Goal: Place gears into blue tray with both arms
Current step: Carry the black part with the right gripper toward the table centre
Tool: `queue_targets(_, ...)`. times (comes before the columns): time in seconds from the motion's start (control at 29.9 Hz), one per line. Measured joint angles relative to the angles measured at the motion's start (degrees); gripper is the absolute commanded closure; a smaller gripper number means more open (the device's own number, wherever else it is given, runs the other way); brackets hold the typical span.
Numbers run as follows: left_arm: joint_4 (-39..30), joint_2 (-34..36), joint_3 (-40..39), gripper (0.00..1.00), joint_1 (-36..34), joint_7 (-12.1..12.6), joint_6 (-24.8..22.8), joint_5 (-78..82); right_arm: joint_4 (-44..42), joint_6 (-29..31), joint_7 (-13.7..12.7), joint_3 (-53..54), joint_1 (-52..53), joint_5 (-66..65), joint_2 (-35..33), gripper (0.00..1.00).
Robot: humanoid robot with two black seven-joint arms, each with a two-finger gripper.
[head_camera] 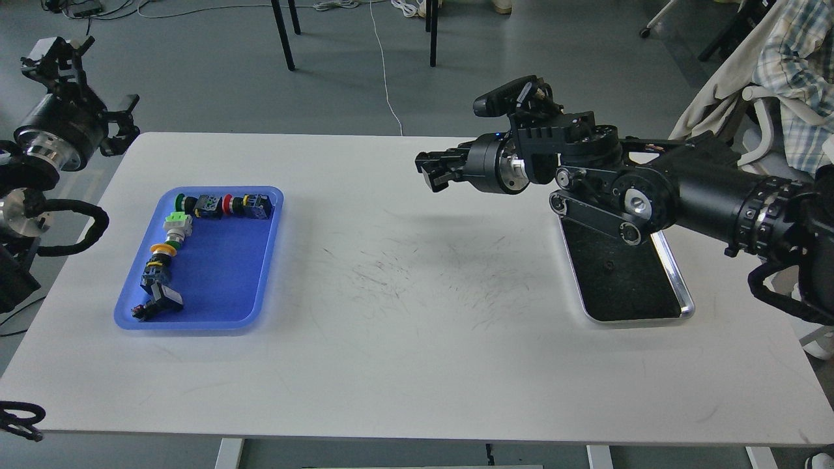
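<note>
The blue tray lies at the table's left and holds only colourful push-button switches along its far and left sides. One tiny black gear shows on the black lining of the steel tray at the right. My right gripper hangs above the table's far middle, pointing left, with its dark fingers drawn together. Whether they hold anything is too small to see. My left gripper is raised beyond the table's far left corner, its fingers spread open and empty.
The right arm's thick links cover the far end of the steel tray. Chair legs and cables stand on the floor behind the table. A white chair draped with clothes is at the far right.
</note>
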Motion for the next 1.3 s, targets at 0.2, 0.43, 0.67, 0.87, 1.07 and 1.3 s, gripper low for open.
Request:
queue_targets(0.2,0.0,0.8,0.0,0.01,0.1,0.0,0.0,0.0,0.0,-1.7,0.8,-0.8,0.0,-1.3,5.0,0.99)
queue_targets(0.43,0.0,1.8,-0.1,0.01,0.1,0.0,0.0,0.0,-0.2,-4.0,2.4,-5.2,-0.8,-7.0,5.5,0.99)
queue_targets(0.67,0.0,2.1,-0.1,0.01,0.1,-0.1,0.0,0.0,-1.2,-7.2,2.8,-8.4,-3.2,-10.7,5.5,0.99)
queue_targets(0.87,-0.1,2.4,-0.1,0.01,0.1,-0.1,0.0,-0.1,-3.1,-8.6,2.8,-9.6,-5.7,-11.6,5.5,0.99)
queue_targets(1.07,-0.1,3.4,-0.1,0.01,0.2,-0.1,0.0,-0.1,-3.7,-11.8,2.8,-10.3,-9.1,-13.0,5.5,0.99)
queue_targets(1.3,-0.1,4.2,-0.1,0.01,0.2,-0.1,0.0,0.0,-3.4,-18.5,2.8,-10.5,-13.0,-19.0,5.5,0.99)
